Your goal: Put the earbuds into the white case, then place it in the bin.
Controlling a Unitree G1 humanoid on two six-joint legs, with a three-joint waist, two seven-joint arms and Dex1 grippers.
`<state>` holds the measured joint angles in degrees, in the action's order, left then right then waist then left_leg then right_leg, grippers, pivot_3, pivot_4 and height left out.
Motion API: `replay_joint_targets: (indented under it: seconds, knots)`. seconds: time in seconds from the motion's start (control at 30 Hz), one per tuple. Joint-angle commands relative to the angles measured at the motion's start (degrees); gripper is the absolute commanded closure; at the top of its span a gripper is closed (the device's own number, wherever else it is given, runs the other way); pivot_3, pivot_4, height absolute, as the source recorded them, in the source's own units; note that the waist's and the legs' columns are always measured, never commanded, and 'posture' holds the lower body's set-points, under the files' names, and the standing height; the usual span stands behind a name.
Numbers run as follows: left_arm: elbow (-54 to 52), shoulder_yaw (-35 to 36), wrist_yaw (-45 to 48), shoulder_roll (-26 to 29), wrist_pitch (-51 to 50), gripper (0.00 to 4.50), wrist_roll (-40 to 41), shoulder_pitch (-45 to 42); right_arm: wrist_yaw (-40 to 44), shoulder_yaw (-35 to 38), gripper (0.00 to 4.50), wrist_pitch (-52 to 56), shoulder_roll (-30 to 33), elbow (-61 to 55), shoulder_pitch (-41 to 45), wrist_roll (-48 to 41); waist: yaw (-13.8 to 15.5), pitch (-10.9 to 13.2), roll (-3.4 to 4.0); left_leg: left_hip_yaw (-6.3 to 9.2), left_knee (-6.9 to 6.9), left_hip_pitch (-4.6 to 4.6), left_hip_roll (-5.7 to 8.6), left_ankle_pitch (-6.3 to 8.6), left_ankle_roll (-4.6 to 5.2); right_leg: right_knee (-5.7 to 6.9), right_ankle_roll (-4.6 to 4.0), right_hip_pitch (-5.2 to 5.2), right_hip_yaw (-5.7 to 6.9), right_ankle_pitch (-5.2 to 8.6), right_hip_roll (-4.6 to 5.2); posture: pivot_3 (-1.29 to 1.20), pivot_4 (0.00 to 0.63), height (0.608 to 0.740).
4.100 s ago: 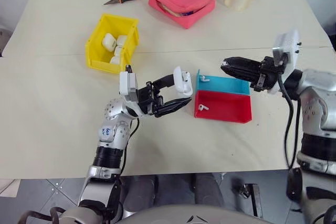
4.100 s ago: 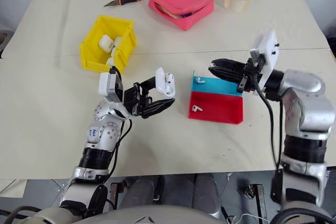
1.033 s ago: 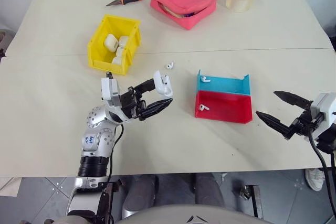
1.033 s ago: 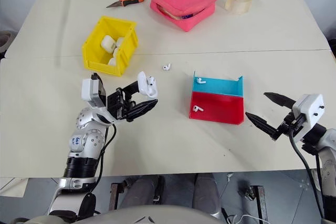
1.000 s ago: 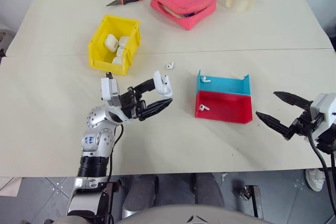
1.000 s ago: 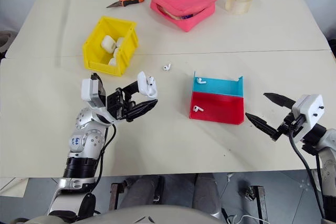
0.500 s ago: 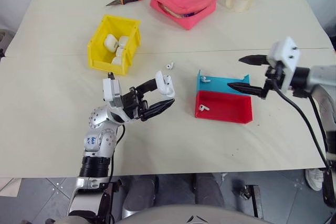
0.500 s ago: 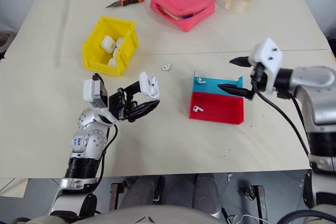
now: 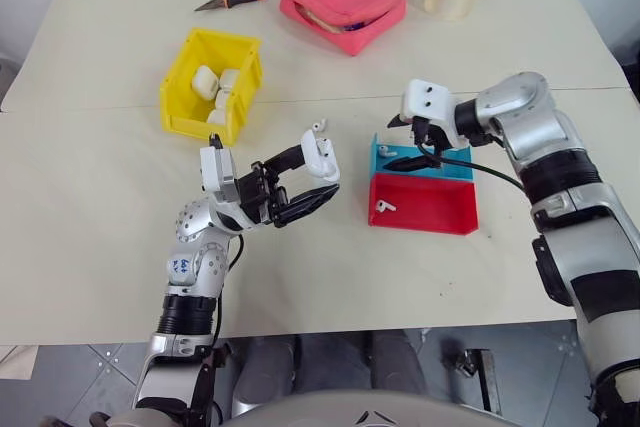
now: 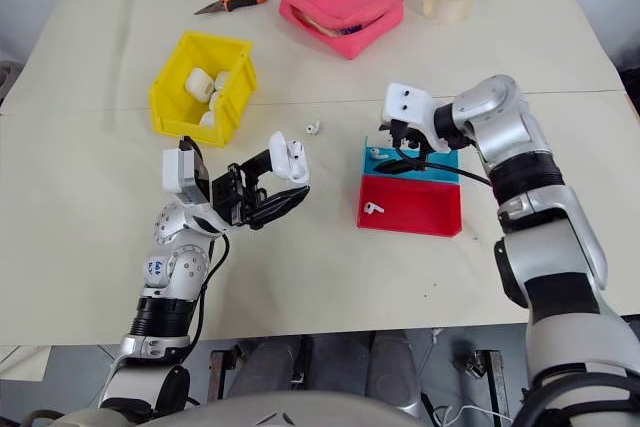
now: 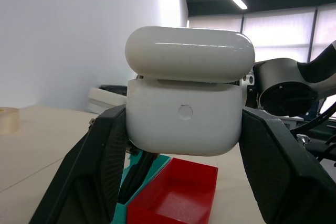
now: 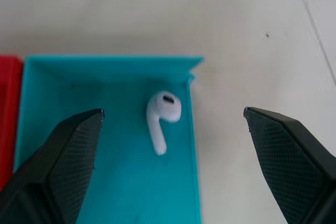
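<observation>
Fingers of right gripper [image 12: 170, 124] spread wide over glossy white plastic earbud [image 12: 161, 116] in shallow blue tray [image 9: 440, 162], touching nothing; left gripper [image 9: 312, 182] clamped small rounded white case [image 9: 320, 154], lid ajar.

Both arms are built of silver-grey metallic segments joined by black ribbed collars. A white box-shaped camera housing is mounted at each wrist. The left gripper [image 9: 300, 187] and the right gripper [image 9: 405, 143] are each made of two black, tapering fingers; a fine textured surface is seen on the fingertips [image 12: 63, 166] in the right wrist view. Black cables are looped along both forearms. A small blue marking is carried on the left forearm.
</observation>
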<state>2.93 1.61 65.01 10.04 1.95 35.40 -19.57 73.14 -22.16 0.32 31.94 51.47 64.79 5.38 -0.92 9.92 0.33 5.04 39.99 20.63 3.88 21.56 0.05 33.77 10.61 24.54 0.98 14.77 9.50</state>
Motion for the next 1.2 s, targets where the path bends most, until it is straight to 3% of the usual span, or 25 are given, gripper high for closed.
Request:
replay_joint_targets:
  seconds: [0.03, 0.07, 0.17, 0.33, 0.8, 0.9, 1.0, 1.03, 1.2]
  knots:
    - [-1.9, 0.1, -0.4, -0.1, 1.0, 1.72, 0.0, 0.4, 1.4, 0.1, 0.04, -2.3, -1.1, 3.9, 2.6, 2.0, -0.2, 0.0, 0.00, 0.05, 0.00, 0.00, 0.00, 0.00, 0.00, 0.00, 0.00, -0.01, 0.03, 0.00, 0.00, 0.00, 0.150, 0.740]
    - [-2.0, 0.1, -0.5, -0.1, 1.1, 1.72, 0.0, 0.5, 1.8, 0.0, 0.04, -2.4, -1.6, 5.0, 3.2, 2.5, -0.3, 0.0, 0.00, 0.05, 0.00, 0.00, 0.00, 0.00, 0.00, 0.01, -0.01, -0.01, 0.03, 0.00, 0.00, 0.00, 0.150, 0.740]
    - [-1.9, 0.0, -0.7, -0.1, 1.2, 1.72, 0.0, 0.4, 4.0, -0.7, 0.61, -2.1, -2.4, 7.1, 4.4, 4.2, -0.8, 0.0, 0.01, 0.08, 0.00, 0.00, 0.00, 0.01, -0.02, 0.03, -0.01, -0.01, 0.05, 0.00, 0.00, 0.00, 0.150, 0.740]
    - [-1.4, 0.1, -0.8, -0.2, 1.4, 1.72, -0.1, -0.1, 4.7, -0.3, 2.26, -2.6, -3.3, 8.9, 5.2, 5.9, -0.8, 0.0, 0.01, 0.10, 0.03, 0.00, 0.00, 0.00, -0.05, 0.07, -0.02, -0.01, 0.06, 0.01, 0.00, 0.00, 0.150, 0.740]
    - [-1.3, 0.0, -0.9, -0.3, 1.4, 1.72, 0.1, -0.4, 2.8, 0.5, 2.26, -5.2, -5.0, 10.4, 4.7, 7.6, -0.9, 0.0, 0.03, 0.10, 0.05, -0.02, -0.01, 0.00, -0.07, 0.09, -0.02, -0.02, 0.05, 0.01, 0.00, 0.00, 0.150, 0.740]
    - [-1.3, 0.1, -0.9, -0.2, 1.4, 1.72, 0.1, -0.5, 3.0, 0.6, 2.84, -5.2, -5.3, 10.5, 4.5, 7.8, -0.9, 0.0, 0.03, 0.10, 0.05, -0.02, -0.01, 0.00, -0.07, 0.09, -0.03, -0.01, 0.05, 0.01, 0.00, 0.00, 0.150, 0.740]
    - [-1.4, 0.2, -1.0, -0.1, 1.3, 1.72, 0.2, -0.5, 3.0, 0.5, 3.86, -5.3, -5.3, 10.6, 4.2, 8.0, -0.9, 0.0, 0.03, 0.10, 0.05, -0.02, -0.01, 0.00, -0.07, 0.10, -0.03, -0.02, 0.05, 0.01, 0.00, 0.00, 0.150, 0.740]
    - [-1.4, 0.2, -1.0, -0.1, 1.3, 1.72, 0.2, -0.5, 2.8, 0.6, 4.01, -5.4, -5.3, 10.6, 4.1, 8.1, -0.9, 0.0, 0.03, 0.10, 0.05, -0.02, -0.01, 0.00, -0.07, 0.10, -0.03, -0.02, 0.05, 0.01, 0.00, 0.00, 0.150, 0.740]
    - [-1.4, 0.2, -1.1, 0.0, 1.4, 1.72, 0.1, -0.4, 2.5, 0.9, 4.01, -5.4, -5.2, 10.4, 3.9, 8.3, -0.9, 0.0, 0.03, 0.11, 0.05, -0.02, -0.01, 0.00, -0.07, 0.10, -0.03, -0.02, 0.05, 0.01, 0.00, 0.00, 0.150, 0.740]
